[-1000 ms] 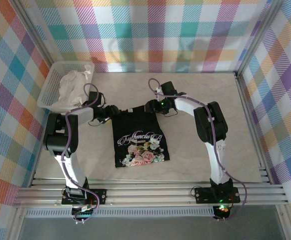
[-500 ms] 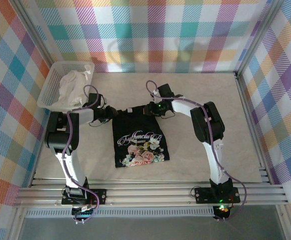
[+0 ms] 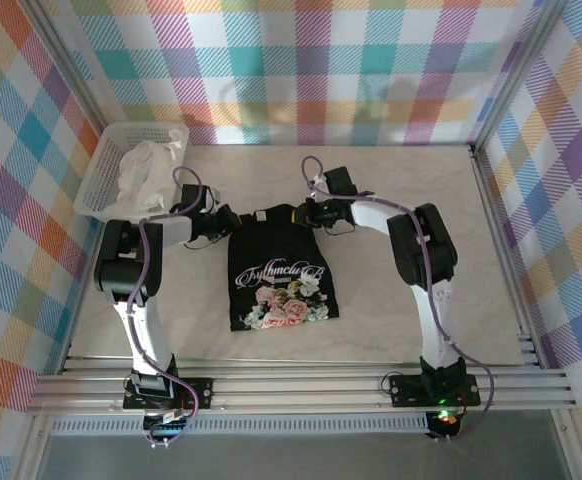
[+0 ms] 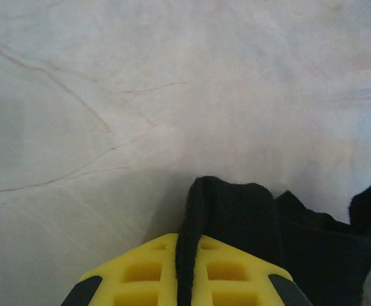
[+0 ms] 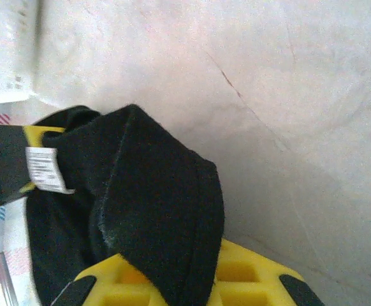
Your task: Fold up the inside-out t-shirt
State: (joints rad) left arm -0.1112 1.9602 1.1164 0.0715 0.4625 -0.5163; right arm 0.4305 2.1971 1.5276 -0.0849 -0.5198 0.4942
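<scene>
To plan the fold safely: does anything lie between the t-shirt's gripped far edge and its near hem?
Nothing visible does. The left gripper and right gripper pinch the t-shirt at its far edge; the basket stands apart at the far left corner.

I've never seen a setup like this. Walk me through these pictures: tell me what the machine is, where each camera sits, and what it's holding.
Two robot arms are bolted to the near edge of a pale table. The overhead picture looks down from above and behind them; the two close-ups come from cameras on their wrists. A black short-sleeved fabric t-shirt with white script lettering lies spread out. The left gripper and right gripper each pinch a far corner between yellow fingers. A white plastic basket holds a crumpled white cloth.
</scene>
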